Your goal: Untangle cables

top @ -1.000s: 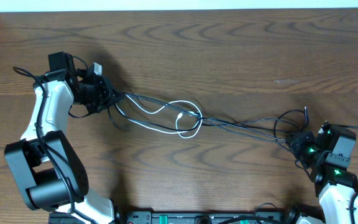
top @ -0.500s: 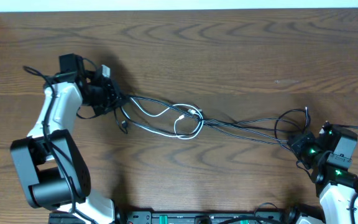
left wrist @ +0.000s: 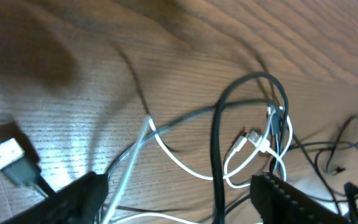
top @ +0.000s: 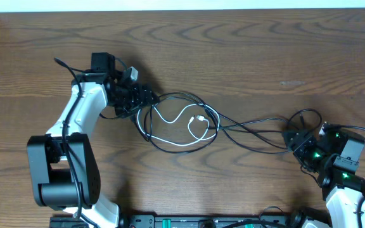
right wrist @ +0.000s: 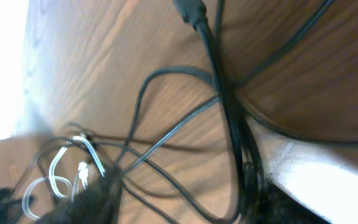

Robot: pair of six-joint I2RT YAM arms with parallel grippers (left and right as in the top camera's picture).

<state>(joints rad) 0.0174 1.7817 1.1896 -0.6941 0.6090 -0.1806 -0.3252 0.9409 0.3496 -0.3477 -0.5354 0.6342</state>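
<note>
The cables (top: 215,121) are laid lengthwise, left to right across the table (top: 233,50), with the jaws of the left gripper (top: 146,98) and right gripper (top: 294,139) parted around their ends.

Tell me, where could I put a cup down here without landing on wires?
Bare wood: the whole far strip of the table beyond the cables, and the near middle below the white cord. Crowded: the band from left gripper to right gripper.
</note>
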